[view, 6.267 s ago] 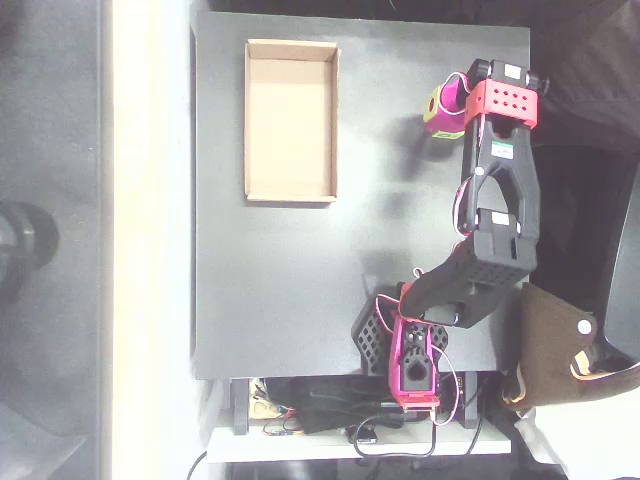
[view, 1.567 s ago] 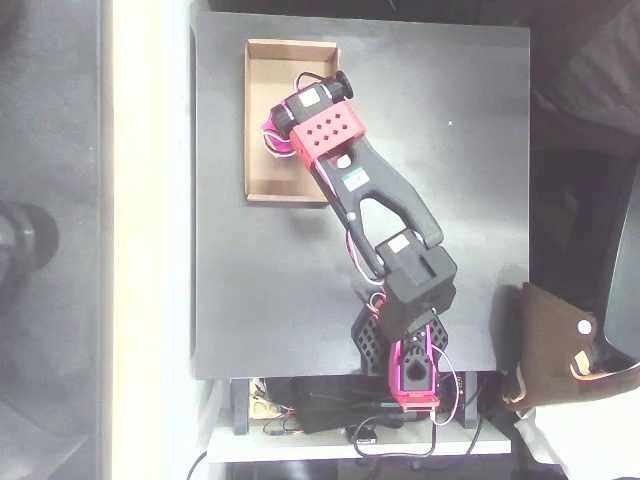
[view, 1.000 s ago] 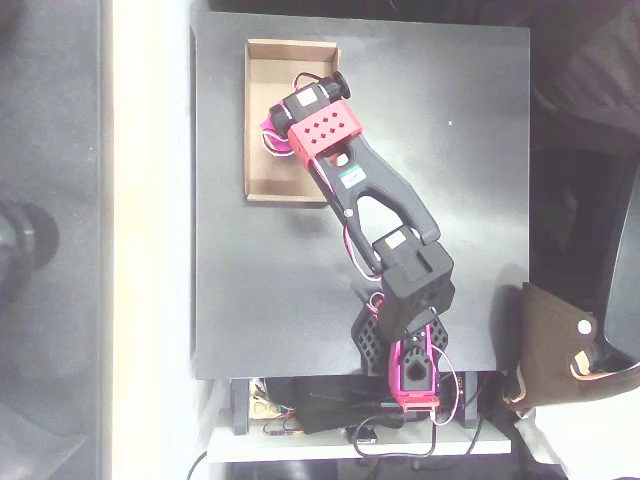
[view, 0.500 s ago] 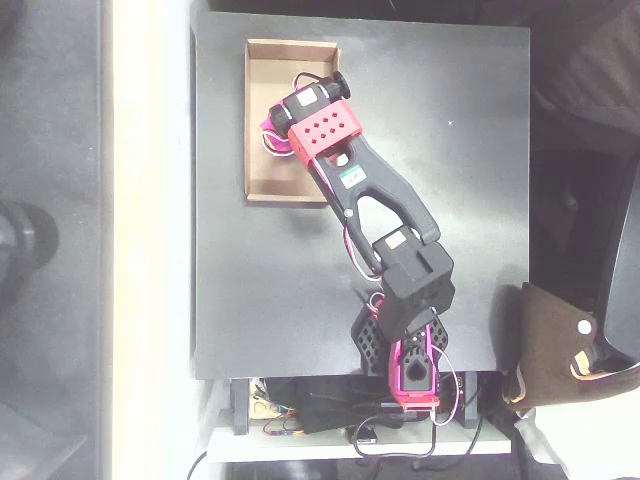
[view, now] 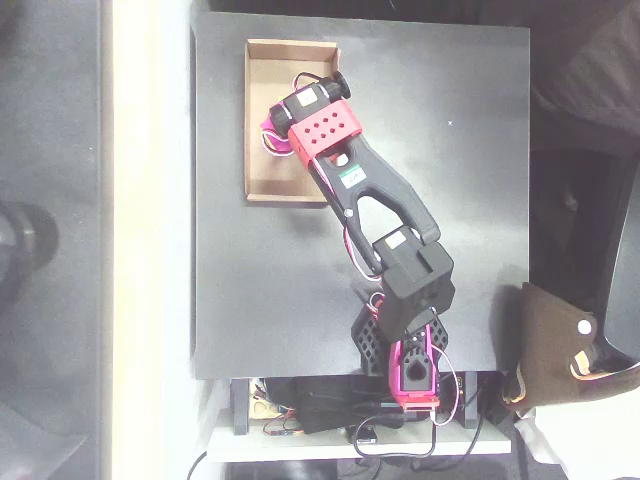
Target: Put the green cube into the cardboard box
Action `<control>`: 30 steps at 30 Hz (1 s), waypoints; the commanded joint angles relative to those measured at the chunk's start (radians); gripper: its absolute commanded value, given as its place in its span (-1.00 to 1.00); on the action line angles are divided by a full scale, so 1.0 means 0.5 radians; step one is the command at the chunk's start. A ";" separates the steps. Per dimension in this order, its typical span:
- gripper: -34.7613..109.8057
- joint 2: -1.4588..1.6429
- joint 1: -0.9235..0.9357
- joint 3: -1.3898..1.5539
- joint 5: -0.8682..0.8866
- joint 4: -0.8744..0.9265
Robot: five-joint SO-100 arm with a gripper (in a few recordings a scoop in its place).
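Over the shallow tan cardboard box (view: 262, 60) at the upper left of the matte black worktop (view: 450, 200), the red-and-black arm (view: 375, 200) reaches in, its wrist above the box's middle with the magenta gripper (view: 272, 128) tucked beneath; I cannot tell how its jaws stand. Some seconds ago the arm was stretched to the far right edge of the worktop; it has since swung across, and over the last second or so it has barely shifted. The small lime-green cube is hidden under the wrist, so whether it is held or already dropped cannot be told; I judge this the release step, with the task nearly done. Grey floor lies left, a pale strip runs beside the worktop, and a brown cloth (view: 550, 345) sits lower right
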 commanded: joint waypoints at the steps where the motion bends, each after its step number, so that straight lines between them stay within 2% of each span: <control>1: 0.02 0.202 -0.040 -0.034 -0.006 -0.015; 30: 0.02 1.460 0.067 -0.034 -0.006 -0.012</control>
